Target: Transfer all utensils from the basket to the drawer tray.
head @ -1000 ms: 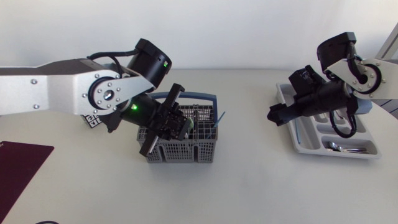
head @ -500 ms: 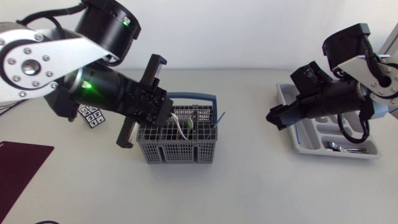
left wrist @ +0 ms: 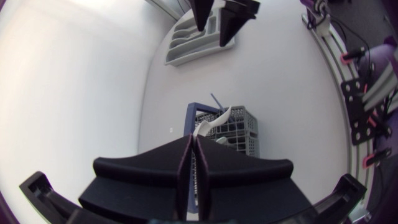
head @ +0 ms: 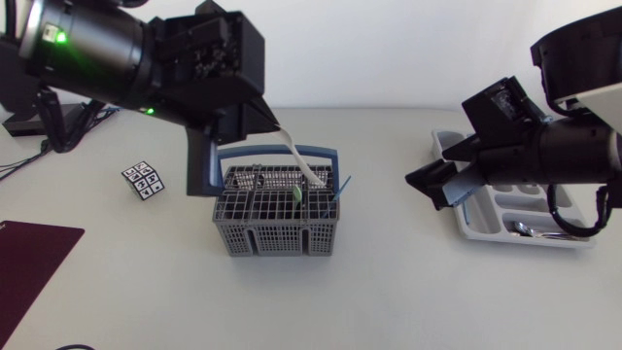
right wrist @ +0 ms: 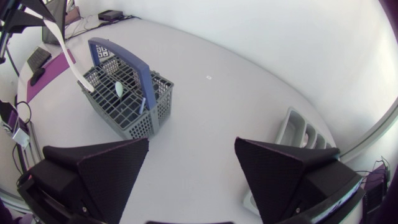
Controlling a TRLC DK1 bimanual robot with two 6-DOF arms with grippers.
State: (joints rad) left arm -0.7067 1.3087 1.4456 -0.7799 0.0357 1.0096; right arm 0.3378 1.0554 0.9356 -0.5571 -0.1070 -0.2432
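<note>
A grey utensil basket [head: 277, 222] with a blue handle stands mid-table. My left gripper [head: 262, 117] hangs high above its back left corner, shut on a long white utensil [head: 303, 163] that slants down to just above the basket's top. In the left wrist view the white utensil [left wrist: 211, 121] sticks out ahead of the closed fingers [left wrist: 217, 165], over the basket [left wrist: 233, 134]. A green utensil [head: 296, 194] and a blue one [head: 342, 184] stand in the basket. The grey drawer tray [head: 486, 228] lies at the right. My right gripper [head: 437, 185] is open and holds nothing, just left of the tray.
A metal utensil [head: 530, 229] lies in the tray's front compartment. A small patterned cube [head: 143, 179] sits left of the basket. A dark maroon mat [head: 29, 262] covers the front left corner. Bare table lies between basket and tray.
My left arm has risen out of the basket, drawing the white utensil up with it. My right arm has lifted a little and stayed open.
</note>
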